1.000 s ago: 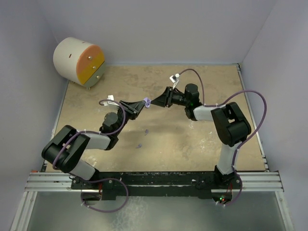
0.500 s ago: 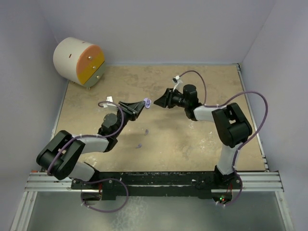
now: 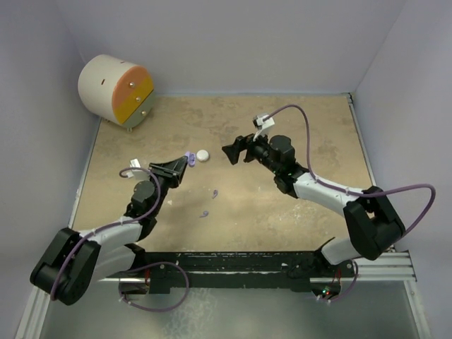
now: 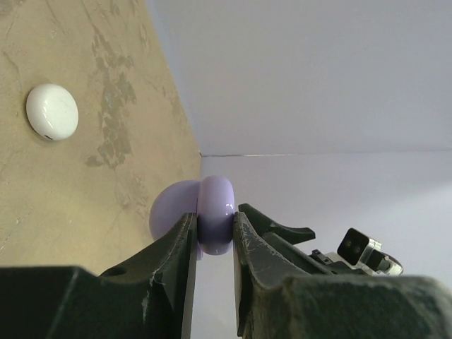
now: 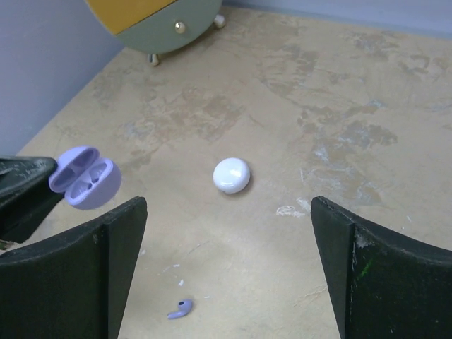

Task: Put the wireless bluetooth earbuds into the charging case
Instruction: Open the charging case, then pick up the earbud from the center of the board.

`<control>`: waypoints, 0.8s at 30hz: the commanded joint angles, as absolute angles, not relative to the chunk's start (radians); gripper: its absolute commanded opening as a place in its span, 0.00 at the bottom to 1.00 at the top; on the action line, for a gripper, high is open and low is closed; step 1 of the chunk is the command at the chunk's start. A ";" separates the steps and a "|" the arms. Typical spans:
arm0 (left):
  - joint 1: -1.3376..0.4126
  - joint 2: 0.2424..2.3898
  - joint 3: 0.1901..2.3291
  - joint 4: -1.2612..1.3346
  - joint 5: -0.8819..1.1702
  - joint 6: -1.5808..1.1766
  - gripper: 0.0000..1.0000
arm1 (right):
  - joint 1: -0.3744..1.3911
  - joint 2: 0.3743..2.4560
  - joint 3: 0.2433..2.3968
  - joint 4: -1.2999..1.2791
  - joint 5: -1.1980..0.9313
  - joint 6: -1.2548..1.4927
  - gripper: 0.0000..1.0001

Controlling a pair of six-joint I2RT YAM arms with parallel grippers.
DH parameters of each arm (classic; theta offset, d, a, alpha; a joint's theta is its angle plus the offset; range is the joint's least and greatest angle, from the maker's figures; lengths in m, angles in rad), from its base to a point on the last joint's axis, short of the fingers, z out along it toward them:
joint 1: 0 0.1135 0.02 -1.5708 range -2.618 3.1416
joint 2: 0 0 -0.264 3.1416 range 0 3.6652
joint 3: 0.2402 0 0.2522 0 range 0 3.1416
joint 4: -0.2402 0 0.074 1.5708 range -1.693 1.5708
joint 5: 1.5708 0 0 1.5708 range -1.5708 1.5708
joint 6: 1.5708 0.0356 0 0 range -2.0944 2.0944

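My left gripper (image 4: 215,214) is shut on a lilac charging case (image 4: 215,201) and holds it above the table. The right wrist view shows that case (image 5: 83,176) with its lid open and its two hollows empty. In the top view the case (image 3: 189,157) sits at the left gripper's (image 3: 183,162) tips. My right gripper (image 3: 228,154) stands wide open to the right of it, nothing between its fingers (image 5: 106,261). A closed white case (image 3: 203,155) lies on the table between the grippers. Two lilac earbuds (image 3: 214,192) (image 3: 204,213) lie on the table nearer the bases; one earbud (image 5: 180,308) shows in the right wrist view.
A round cream drum (image 3: 115,90) with an orange, yellow and green drawer front stands on little feet at the far left corner. Pale walls close the tan table (image 3: 296,120) on three sides. The arms' rail (image 3: 226,265) runs along the near edge.
The right gripper opened wide and drew back to the right. The left arm carried the lilac case left and nearer. A white case now lies on the table between them.
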State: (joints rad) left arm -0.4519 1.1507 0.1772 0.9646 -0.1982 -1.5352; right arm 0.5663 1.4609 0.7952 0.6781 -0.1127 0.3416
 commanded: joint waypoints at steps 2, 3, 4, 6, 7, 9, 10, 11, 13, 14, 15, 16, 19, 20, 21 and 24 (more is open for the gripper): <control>-0.429 0.998 0.151 0.830 -0.233 -1.543 0.00 | 0.604 1.472 0.821 0.630 -0.071 0.299 1.00; -0.426 0.974 0.147 0.811 -0.233 -1.542 0.00 | 0.611 1.457 0.798 0.657 -0.080 0.313 1.00; -0.422 0.952 0.144 0.790 -0.234 -1.542 0.00 | 0.622 1.439 0.778 0.677 -0.073 0.320 1.00; -0.415 0.914 0.140 0.743 -0.234 -1.534 0.00 | 0.646 1.432 0.778 0.637 -0.020 0.326 0.95; -0.411 0.898 0.139 0.720 -0.235 -1.529 0.00 | 0.666 1.441 0.785 0.607 0.007 0.327 0.92; -0.409 0.874 0.138 0.684 -0.240 -1.522 0.00 | 0.709 1.471 0.805 0.548 0.062 0.324 0.84; -0.408 0.867 0.136 0.671 -0.242 -1.519 0.00 | 0.730 1.494 0.816 0.514 0.077 0.330 0.81; -0.406 0.864 0.133 0.665 -0.242 -1.519 0.00 | 0.750 1.514 0.824 0.491 0.090 0.336 0.79; -0.402 0.862 0.124 0.668 -0.238 -1.524 0.00 | 0.793 1.558 0.839 0.459 0.120 0.357 0.72; -0.401 0.865 0.120 0.672 -0.235 -1.528 0.00 | 0.815 1.576 0.844 0.445 0.149 0.368 0.69; -0.399 0.865 0.115 0.678 -0.231 -1.531 0.00 | 0.835 1.591 0.846 0.440 0.169 0.377 0.67; -0.398 0.868 0.111 0.685 -0.228 -1.533 0.00 | 0.850 1.602 0.846 0.438 0.184 0.385 0.66; -0.396 0.877 0.106 0.704 -0.216 -1.535 0.00 | 0.876 1.623 0.841 0.450 0.199 0.396 0.63; -0.394 0.881 0.104 0.708 -0.213 -1.536 0.00 | 0.880 1.628 0.840 0.456 0.203 0.397 0.62; -0.394 0.883 0.103 0.716 -0.211 -1.537 0.00 | 0.885 1.634 0.843 0.458 0.206 0.396 0.62; -0.395 0.889 0.096 0.726 -0.209 -1.540 0.00 | 0.905 1.657 0.853 0.454 0.226 0.394 0.61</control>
